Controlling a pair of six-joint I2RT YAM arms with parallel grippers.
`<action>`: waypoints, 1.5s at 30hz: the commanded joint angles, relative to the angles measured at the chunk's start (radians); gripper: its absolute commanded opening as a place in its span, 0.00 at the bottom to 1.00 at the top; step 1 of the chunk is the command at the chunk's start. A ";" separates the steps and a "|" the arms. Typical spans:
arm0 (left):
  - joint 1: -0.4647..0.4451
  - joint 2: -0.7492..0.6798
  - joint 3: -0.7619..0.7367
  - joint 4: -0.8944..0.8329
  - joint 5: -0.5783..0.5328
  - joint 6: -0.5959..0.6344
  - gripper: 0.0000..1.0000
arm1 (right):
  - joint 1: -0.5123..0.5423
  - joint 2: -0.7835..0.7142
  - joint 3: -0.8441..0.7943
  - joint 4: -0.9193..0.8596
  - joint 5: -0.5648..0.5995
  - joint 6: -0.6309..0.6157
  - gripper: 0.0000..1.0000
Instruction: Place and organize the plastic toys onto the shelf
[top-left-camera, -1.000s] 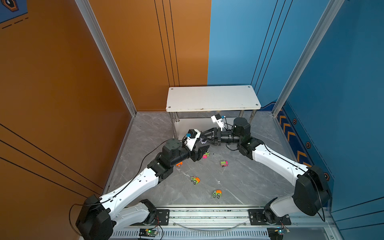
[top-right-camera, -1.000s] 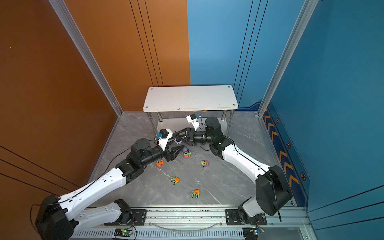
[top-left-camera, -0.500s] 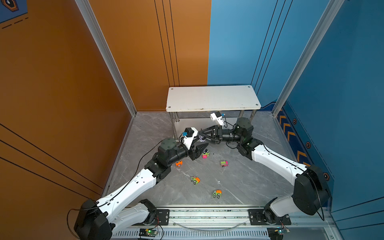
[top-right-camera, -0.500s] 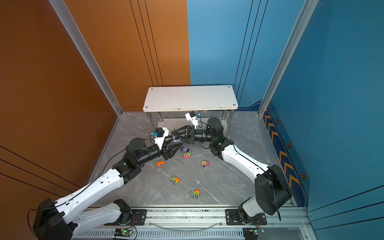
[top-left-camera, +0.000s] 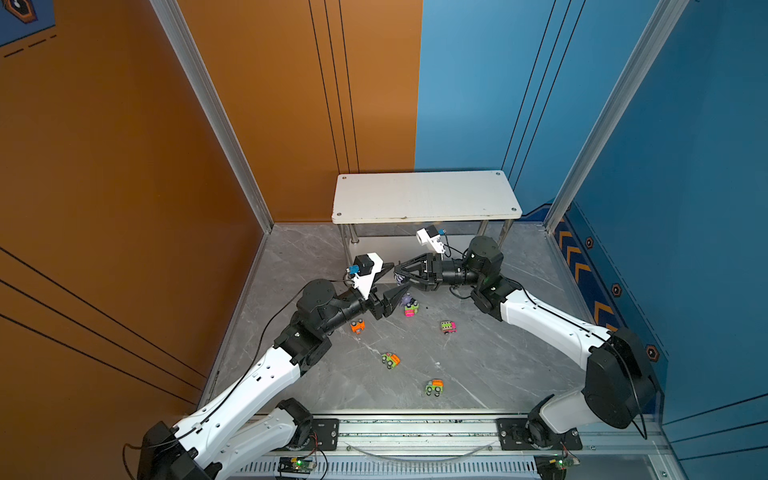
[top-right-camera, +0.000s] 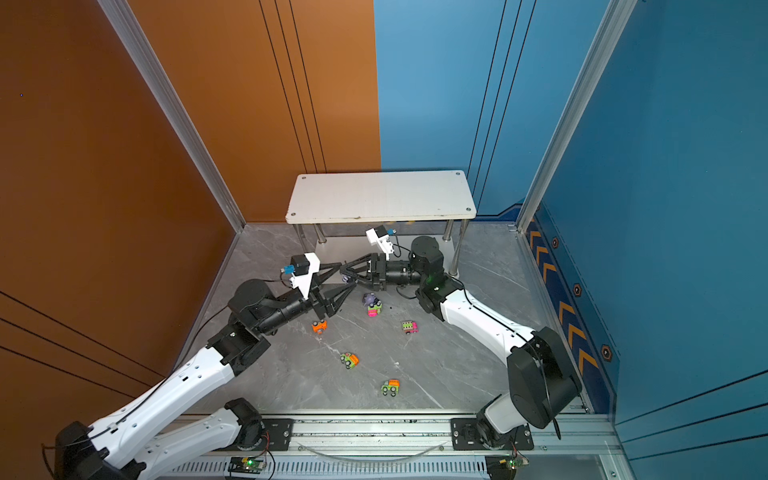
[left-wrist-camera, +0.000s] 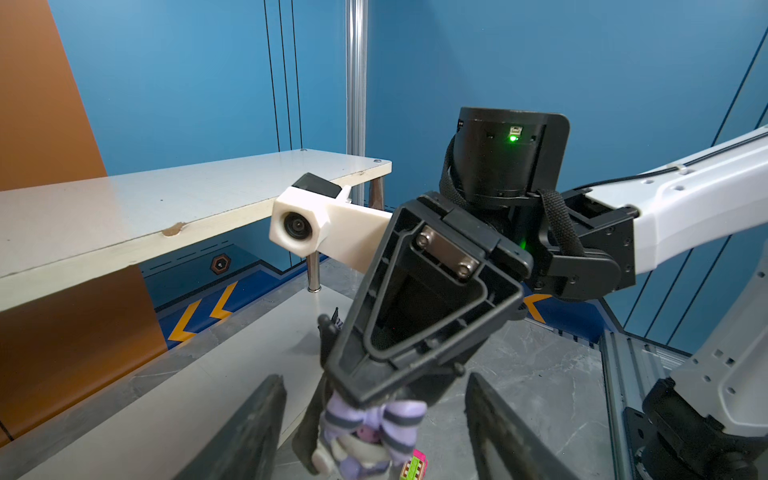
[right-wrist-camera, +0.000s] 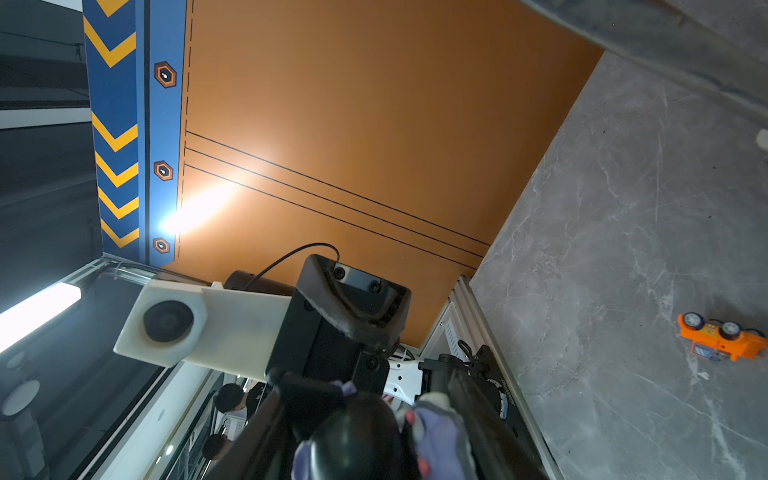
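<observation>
Shelf (top-left-camera: 424, 195) is standing at the back. Before it the right gripper (top-left-camera: 397, 276) is clamping a purple figurine (left-wrist-camera: 374, 419) above the floor (top-left-camera: 478, 365); the left gripper (top-right-camera: 349, 274) is gaping around it. An orange car (right-wrist-camera: 723, 338) is lying nearby.

Purple figurine (left-wrist-camera: 374, 428) blurred, edge-cropped, partly behind the right fingers (left-wrist-camera: 353, 374); shelf's lower tier (top-left-camera: 390, 244) mostly hidden under its top.

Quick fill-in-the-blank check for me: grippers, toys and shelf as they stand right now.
1. The right gripper is shut on a purple and black ____.
2. The left gripper has its jaws ____ on either side of that toy.
3. The shelf has ____ toys on its top board.
4. The toy cars on the grey floor number ____.
Missing words: figurine; open; no; five.
</observation>
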 joint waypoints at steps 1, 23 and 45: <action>0.007 0.015 0.014 0.013 0.059 0.018 0.71 | 0.011 0.007 0.027 0.008 -0.034 0.001 0.42; -0.010 0.036 0.094 -0.127 0.013 0.080 0.00 | 0.024 -0.032 0.074 -0.326 0.034 -0.237 0.71; -0.099 0.093 0.087 -0.212 -0.182 0.164 0.00 | 0.164 -0.117 0.361 -1.182 0.657 -0.996 0.66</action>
